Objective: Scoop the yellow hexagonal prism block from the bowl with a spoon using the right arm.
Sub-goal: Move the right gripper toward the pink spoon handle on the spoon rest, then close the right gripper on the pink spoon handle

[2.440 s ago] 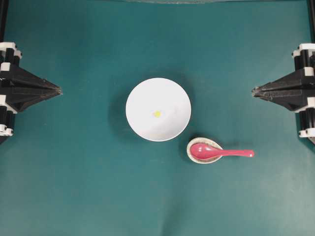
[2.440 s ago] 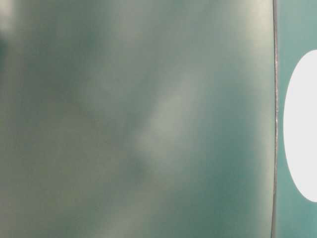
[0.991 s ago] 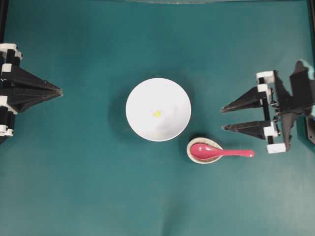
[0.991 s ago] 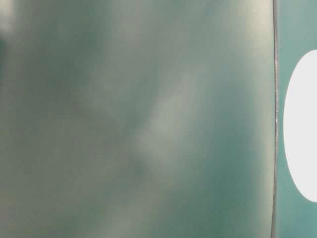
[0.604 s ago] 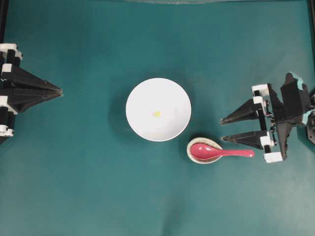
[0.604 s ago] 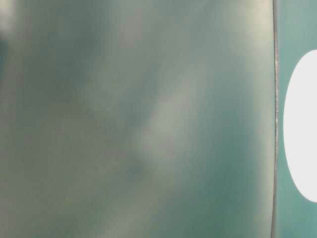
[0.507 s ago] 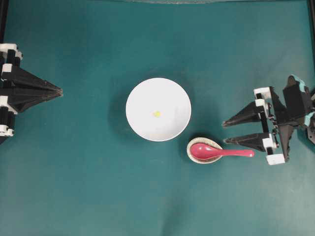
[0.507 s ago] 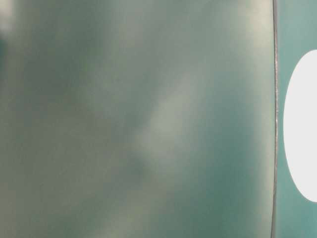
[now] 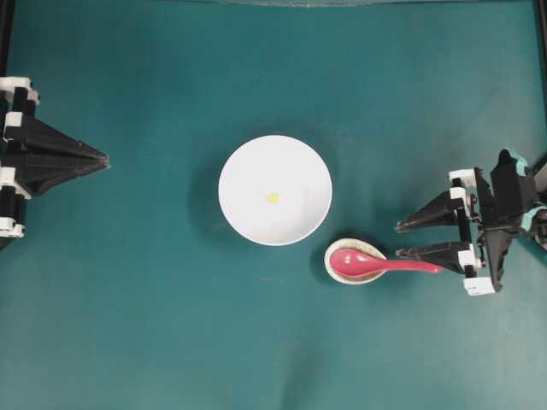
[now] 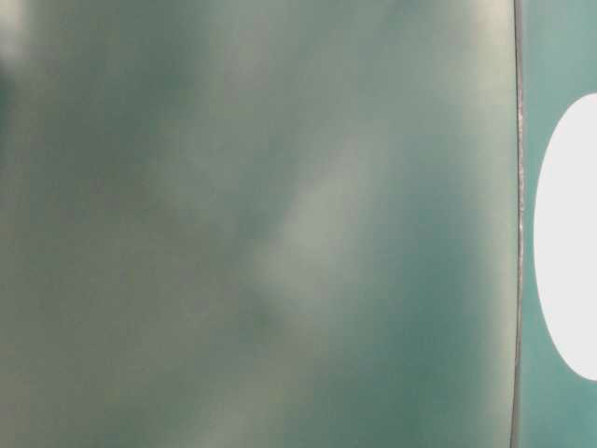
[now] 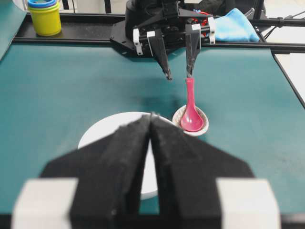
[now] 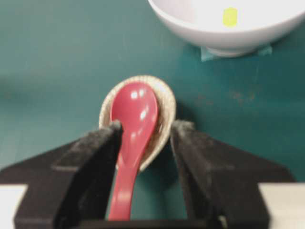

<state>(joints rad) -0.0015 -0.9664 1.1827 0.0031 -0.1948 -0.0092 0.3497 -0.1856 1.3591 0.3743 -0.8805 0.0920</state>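
- Yellow hexagonal prism block (image 9: 272,198) sits inside the bowl (image 9: 248,213), near the middle, all by itself.
- Nothing lies on top of the block, and the bowl is open at the top.
- The bowl is big, round and white, and it sits in the middle of the green table (image 9: 171,325).
- Just beside the bowl there is a small speckled spoon rest (image 9: 328,267).
- The spoon (image 9: 376,264) is pink-red. Its scoop lies in the spoon rest, and its handle points toward my right gripper (image 9: 398,241).
- My right gripper has its two fingers spread wide apart. It holds nothing.
- In my right wrist view, the spoon handle runs between my two fingers, close to one of them. I cannot tell if it touches.
- My left gripper (image 9: 105,158) is far off at the left side, well apart from the bowl. Its fingers are pressed together and hold nothing.
- Far behind the table I see yellow stacked cups (image 11: 45,16) and a blue cloth (image 11: 233,26).
- The table-level view is too blurry to tell much.
- I count one block, one bowl, one spoon, one spoon rest and two grippers.
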